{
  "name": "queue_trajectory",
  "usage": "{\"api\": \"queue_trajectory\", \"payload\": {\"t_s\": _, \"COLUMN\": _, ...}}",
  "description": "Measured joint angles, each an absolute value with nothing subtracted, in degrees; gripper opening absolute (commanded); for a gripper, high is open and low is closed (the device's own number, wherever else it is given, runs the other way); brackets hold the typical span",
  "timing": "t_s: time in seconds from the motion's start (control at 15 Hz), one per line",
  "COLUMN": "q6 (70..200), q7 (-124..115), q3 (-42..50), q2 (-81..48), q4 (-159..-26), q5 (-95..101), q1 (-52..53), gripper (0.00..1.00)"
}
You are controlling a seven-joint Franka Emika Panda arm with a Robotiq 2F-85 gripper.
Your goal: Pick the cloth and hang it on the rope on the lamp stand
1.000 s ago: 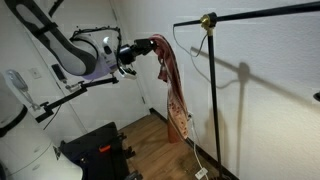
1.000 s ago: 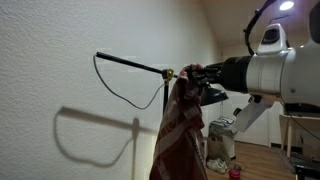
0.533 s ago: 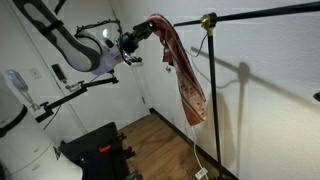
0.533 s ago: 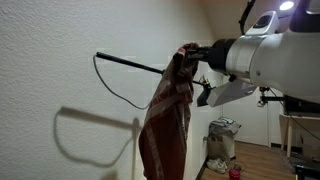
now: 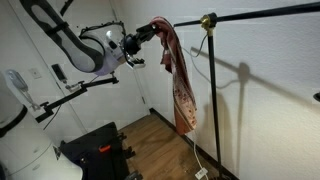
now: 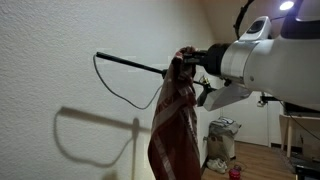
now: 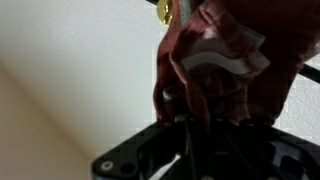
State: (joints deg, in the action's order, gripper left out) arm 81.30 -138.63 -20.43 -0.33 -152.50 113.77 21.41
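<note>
1. Wrist view: the gripper has its fingers closed hard on a bunched fold of the cloth. No gap shows between them, and fabric fills the space just beyond the fingertips.
2. In both exterior views the cloth hangs free below the fingers, held by its upper end and well clear of the floor.
3. Its long axis runs nearly vertical. The gripped end is on top and the loose end, which looks paler, points down at the floor.
4. In an exterior view the lamp stand stands just beyond the fingertips, and its brass joint sits about level with them. The rope droops in a small loop from the bar, past the fingers and lower than them.
5. The step in hand looks like carrying the cloth to the rope. To do it well:
   - Hold the grip firm and move slowly, since so thin a cord will likely swing at a touch.
   - Bring the cloth's middle, not its tip, across the loop.
   - Lower until fabric falls on both sides, and only then let go.
</note>
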Motion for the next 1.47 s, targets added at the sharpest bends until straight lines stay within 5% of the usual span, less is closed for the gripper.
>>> {"api": "queue_trajectory", "payload": {"t_s": 1.0, "q6": 84.7, "q7": -133.9, "q3": -19.7, "q2": -9.6, "q4": -146.2, "q5": 114.7, "q1": 19.2, "gripper": 0.01}}
{"api": "queue_trajectory", "payload": {"t_s": 1.47, "q6": 88.7, "q7": -140.4, "q3": -17.8, "q2": -9.6, "q4": -148.4, "q5": 135.3, "q1": 16.5, "gripper": 0.01}}
